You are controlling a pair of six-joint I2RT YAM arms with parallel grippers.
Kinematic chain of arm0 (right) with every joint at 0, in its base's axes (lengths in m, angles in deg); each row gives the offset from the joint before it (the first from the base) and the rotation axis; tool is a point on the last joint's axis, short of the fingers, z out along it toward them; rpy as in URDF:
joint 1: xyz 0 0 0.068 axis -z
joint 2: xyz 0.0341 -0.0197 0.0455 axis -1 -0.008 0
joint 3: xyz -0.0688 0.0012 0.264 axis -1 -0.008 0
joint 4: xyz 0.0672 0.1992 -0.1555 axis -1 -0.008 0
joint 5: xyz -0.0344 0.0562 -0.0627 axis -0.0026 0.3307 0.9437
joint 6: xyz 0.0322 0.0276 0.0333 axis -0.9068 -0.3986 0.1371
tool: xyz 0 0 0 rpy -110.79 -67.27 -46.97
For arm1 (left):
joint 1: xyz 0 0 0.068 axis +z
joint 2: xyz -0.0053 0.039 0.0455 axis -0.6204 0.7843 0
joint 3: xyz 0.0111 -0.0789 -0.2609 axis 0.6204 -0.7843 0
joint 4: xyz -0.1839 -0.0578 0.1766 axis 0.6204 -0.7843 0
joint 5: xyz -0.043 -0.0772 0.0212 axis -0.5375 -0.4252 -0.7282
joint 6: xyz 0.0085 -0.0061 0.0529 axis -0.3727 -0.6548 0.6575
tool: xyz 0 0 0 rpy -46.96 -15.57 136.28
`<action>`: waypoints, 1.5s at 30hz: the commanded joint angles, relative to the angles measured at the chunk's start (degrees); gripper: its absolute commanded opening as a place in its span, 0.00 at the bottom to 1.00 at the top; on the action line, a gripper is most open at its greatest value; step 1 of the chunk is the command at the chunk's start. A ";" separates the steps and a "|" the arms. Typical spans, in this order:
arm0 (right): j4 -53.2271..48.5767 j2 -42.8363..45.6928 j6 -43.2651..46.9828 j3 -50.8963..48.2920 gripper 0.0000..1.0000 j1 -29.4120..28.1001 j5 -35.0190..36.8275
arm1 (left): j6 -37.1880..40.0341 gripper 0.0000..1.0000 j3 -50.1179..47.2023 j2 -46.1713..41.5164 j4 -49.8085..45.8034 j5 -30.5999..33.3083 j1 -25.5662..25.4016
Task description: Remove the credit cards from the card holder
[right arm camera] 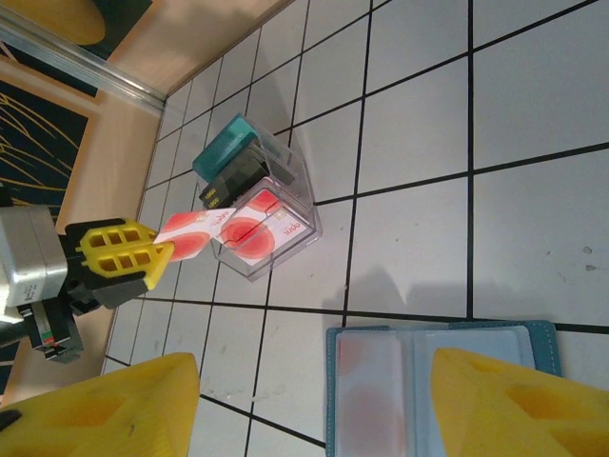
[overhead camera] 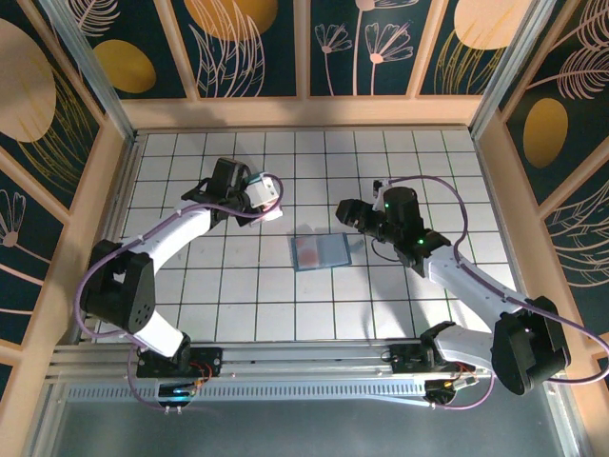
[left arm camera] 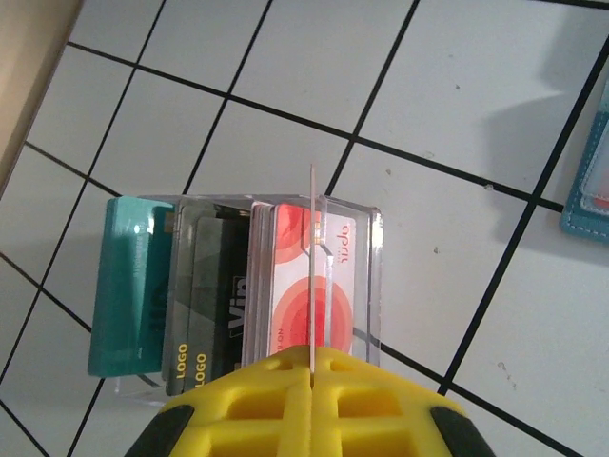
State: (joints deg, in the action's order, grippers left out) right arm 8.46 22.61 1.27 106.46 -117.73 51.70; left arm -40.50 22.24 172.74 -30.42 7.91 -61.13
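Left gripper (left arm camera: 311,369) clamps a red card (right arm camera: 195,231), edge-on from its wrist, broadside from the wide-spread right gripper (right arm camera: 314,362).

Bright, even light falls from overhead on the white tiled table (overhead camera: 314,314), where the shadows are soft and pale grey. In the left wrist view the left gripper (left arm camera: 311,367) is blurred close to the lens, and the clear box (left arm camera: 373,286) glints faintly along its edges. The right gripper (right arm camera: 316,357) is likewise out of focus, while the tiles beyond it are sharp.
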 commanded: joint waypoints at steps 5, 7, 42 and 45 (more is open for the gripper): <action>-1.10 -0.46 0.71 2.27 0.66 -0.30 0.97 | 3.87 0.00 2.97 3.42 -2.33 -1.36 0.98; -1.37 -0.39 0.71 2.27 0.66 -0.34 1.08 | 4.29 0.00 3.28 4.08 -2.53 -1.17 1.02; -3.20 1.12 0.27 1.89 0.66 -0.38 0.65 | 4.58 0.00 8.47 11.64 -5.68 -0.47 2.31; -3.09 1.17 0.63 1.83 0.66 -0.39 0.09 | 4.01 0.05 10.03 12.56 -7.55 -0.52 2.32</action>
State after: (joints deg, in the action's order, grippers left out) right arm 5.51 22.61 1.27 107.01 -117.73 51.96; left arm -36.28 29.91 183.95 -34.77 7.82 -59.23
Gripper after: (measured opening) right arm 0.656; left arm 0.050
